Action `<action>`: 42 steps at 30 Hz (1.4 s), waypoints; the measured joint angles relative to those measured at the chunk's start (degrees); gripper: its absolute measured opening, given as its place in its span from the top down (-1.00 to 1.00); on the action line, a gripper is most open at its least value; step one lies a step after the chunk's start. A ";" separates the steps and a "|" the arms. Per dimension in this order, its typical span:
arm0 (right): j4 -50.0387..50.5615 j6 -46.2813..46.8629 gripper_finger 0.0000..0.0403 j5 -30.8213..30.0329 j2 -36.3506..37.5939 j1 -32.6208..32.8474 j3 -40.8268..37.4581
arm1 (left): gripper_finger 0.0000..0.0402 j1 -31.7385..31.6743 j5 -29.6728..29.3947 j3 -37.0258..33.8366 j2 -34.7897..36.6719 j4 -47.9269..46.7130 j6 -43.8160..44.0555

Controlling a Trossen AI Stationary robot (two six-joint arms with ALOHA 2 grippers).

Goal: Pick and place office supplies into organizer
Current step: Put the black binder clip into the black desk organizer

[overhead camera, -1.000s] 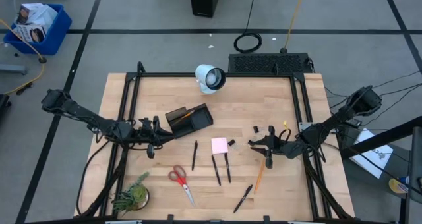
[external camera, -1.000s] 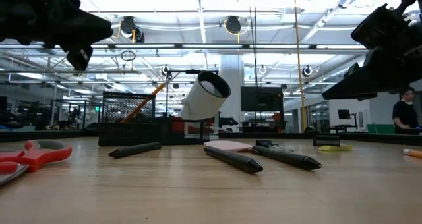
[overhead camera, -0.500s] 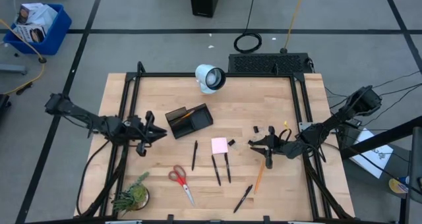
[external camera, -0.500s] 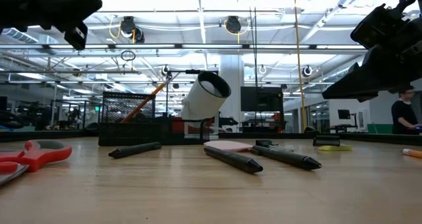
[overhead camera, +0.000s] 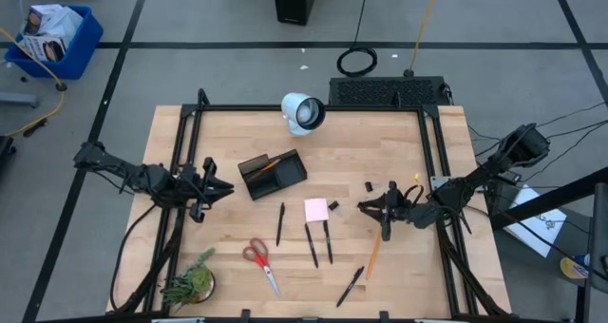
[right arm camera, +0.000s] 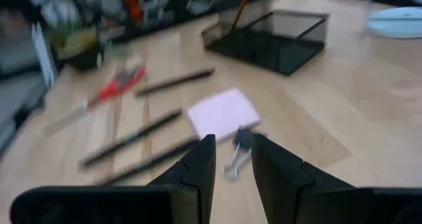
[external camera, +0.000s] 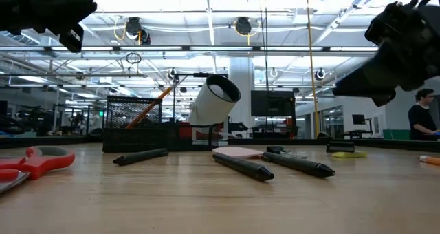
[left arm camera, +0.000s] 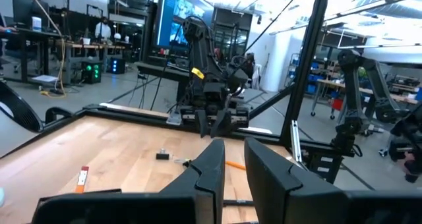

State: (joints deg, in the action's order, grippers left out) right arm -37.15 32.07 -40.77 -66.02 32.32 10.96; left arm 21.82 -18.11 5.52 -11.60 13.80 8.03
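Note:
The black organizer (overhead camera: 273,173) stands left of the table's middle with an orange pencil leaning in it. Near it lie several black pens (overhead camera: 311,244), a pink pad (overhead camera: 316,209), red scissors (overhead camera: 259,264), an orange pencil (overhead camera: 374,252) and small clips (overhead camera: 369,185). My left gripper (overhead camera: 220,188) hovers left of the organizer, its fingers (left arm camera: 214,161) a narrow gap apart with nothing between them. My right gripper (overhead camera: 364,207) hangs right of the pad, part open. My right gripper has nothing between its two fingertips. The black body of a small clip lies ahead of the fingers. The fingers slant slightly down toward the table's left side, and the clip lies on the table, beside the pad's edge.
A white lamp-like cylinder (overhead camera: 304,112) lies at the far edge, with a large black grille box (overhead camera: 389,90) behind the table. A green plant (overhead camera: 190,283) sits at the near left corner. Bare wood lies between the organizer and the right edge.
My left gripper has drawn back from the organizer toward the table's left edge and risen a little. My right gripper has stayed in place and rolled about its own pointing line.

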 joint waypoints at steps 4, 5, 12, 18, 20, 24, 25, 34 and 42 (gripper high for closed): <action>-2.95 6.31 0.56 -6.19 0.00 0.00 0.02 | 0.69 0.02 0.00 0.00 0.00 0.00 0.02; -3.17 7.36 0.56 -8.51 0.00 0.00 0.02 | 0.69 0.00 0.00 0.00 0.00 0.00 0.02; -10.20 4.23 0.56 -11.05 -0.02 -1.17 0.55 | 0.69 0.02 0.00 0.00 0.00 0.03 -0.24; -12.97 8.18 0.56 -13.45 -2.19 -1.01 0.87 | 0.69 0.01 0.00 0.00 0.00 -0.02 -0.28; -15.59 10.72 0.55 -16.88 -2.29 -1.03 0.92 | 0.69 0.00 0.00 0.00 0.00 -0.06 -0.28; -16.30 13.91 0.47 -16.83 -3.63 -4.40 1.82 | 0.69 0.00 0.00 0.00 0.00 -0.17 -0.28; -16.58 15.14 0.43 -16.14 -4.01 -5.28 2.62 | 0.69 0.00 0.00 0.00 0.00 -0.18 -0.31; -15.72 17.88 -0.06 -16.14 -11.28 -11.91 11.89 | 0.69 0.00 0.00 0.00 -0.02 -0.21 -0.22; 19.34 47.81 -0.57 -19.41 -21.99 -18.62 25.75 | 0.69 0.00 0.00 0.00 0.00 -0.26 -0.14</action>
State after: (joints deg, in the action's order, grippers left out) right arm -17.82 79.87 -60.18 -88.01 13.70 36.71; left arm 21.82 -18.11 5.52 -11.60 13.54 7.90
